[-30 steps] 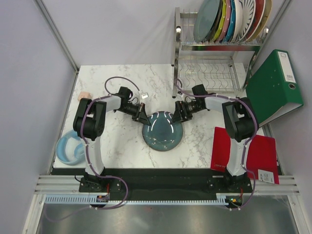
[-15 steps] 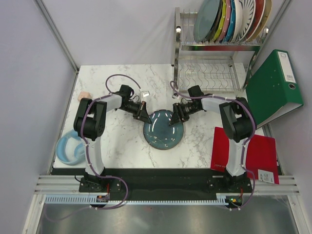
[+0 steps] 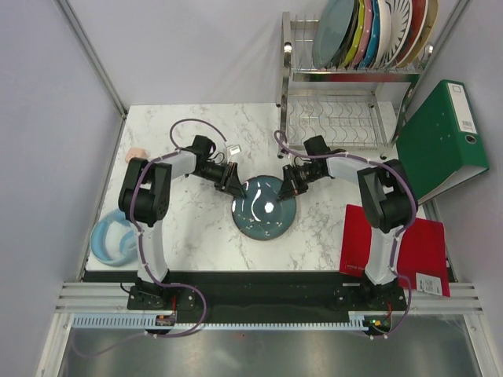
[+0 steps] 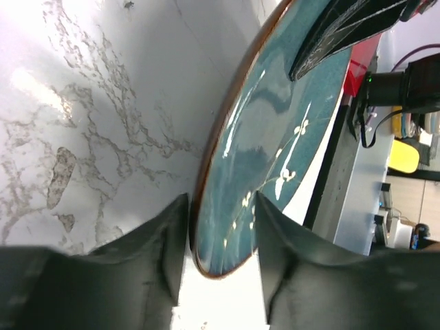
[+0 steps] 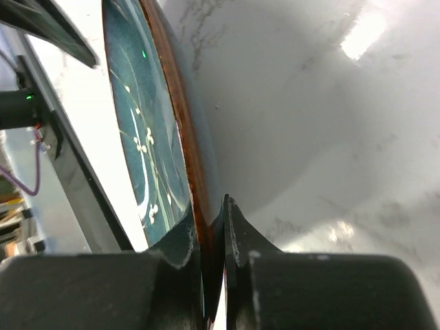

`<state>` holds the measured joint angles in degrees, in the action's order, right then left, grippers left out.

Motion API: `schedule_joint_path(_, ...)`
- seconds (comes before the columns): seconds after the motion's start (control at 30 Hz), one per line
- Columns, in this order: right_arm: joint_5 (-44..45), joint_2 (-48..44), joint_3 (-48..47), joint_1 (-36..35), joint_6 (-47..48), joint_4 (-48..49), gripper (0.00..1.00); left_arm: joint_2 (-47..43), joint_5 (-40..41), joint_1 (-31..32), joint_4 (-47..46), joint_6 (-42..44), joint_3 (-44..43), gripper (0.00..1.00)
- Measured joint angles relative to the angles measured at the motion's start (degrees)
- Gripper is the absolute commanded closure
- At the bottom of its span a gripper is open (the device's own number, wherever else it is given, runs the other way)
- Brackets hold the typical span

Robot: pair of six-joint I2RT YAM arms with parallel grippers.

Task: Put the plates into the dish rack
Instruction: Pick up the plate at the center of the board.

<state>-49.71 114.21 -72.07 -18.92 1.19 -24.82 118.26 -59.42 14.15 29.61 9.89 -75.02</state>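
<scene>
While the marble table (image 3: 165,141) has a steel dish rack (image 3: 346,118) at its one o'clock corner, a teal plate (image 3: 265,212) lies at centre. Right gripper (image 5: 212,220) pinches its one o'clock rim; left gripper (image 4: 220,213) straddles the eleven o'clock rim, jaws loosely apart. Held one-sided, it could pivot or slip. Only wrist views reveal those gaps.

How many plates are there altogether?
10: one dark teal plate at the middle of the table, and seemingly a row of nine plates standing in the dish rack upper tier; they overlap, so another may be hidden.
</scene>
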Motion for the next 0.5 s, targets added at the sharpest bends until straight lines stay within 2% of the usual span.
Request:
schedule_joint_path(0.03,1.2,-0.9,0.0,-0.1,-0.5,-0.6,1.00,-0.5,0.1,-0.1,0.3,-0.1,0.0,0.07)
schedule_joint_path(0.07,2.6,-1.9,0.0,-0.1,-0.8,-1.6,1.00,-1.4,0.3,-0.6,0.8,-0.2,0.0,0.00)
schedule_joint_path(0.2,8.4,-7.0,-2.4,0.0,-0.9,-6.9,1.00,-9.0,0.3,-4.9,2.1,-0.5,-1.0,0.00)
schedule_joint_path(0.3,10.6,-9.7,-9.4,0.0,-1.0,-11.8,1.00,-14.8,1.0,-8.8,2.2,-1.2,-6.8,0.00)
schedule_joint_path(0.4,11.8,-11.9,-18.6,-0.2,-1.4,-13.9,1.00,-20.0,6.3,-11.9,-0.4,-2.7,-13.2,0.00)
schedule_joint_path(0.5,13.8,-13.6,-27.6,-2.0,-1.3,-15.0,1.00,-24.5,11.5,-12.8,-4.9,-3.7,-13.6,0.00)
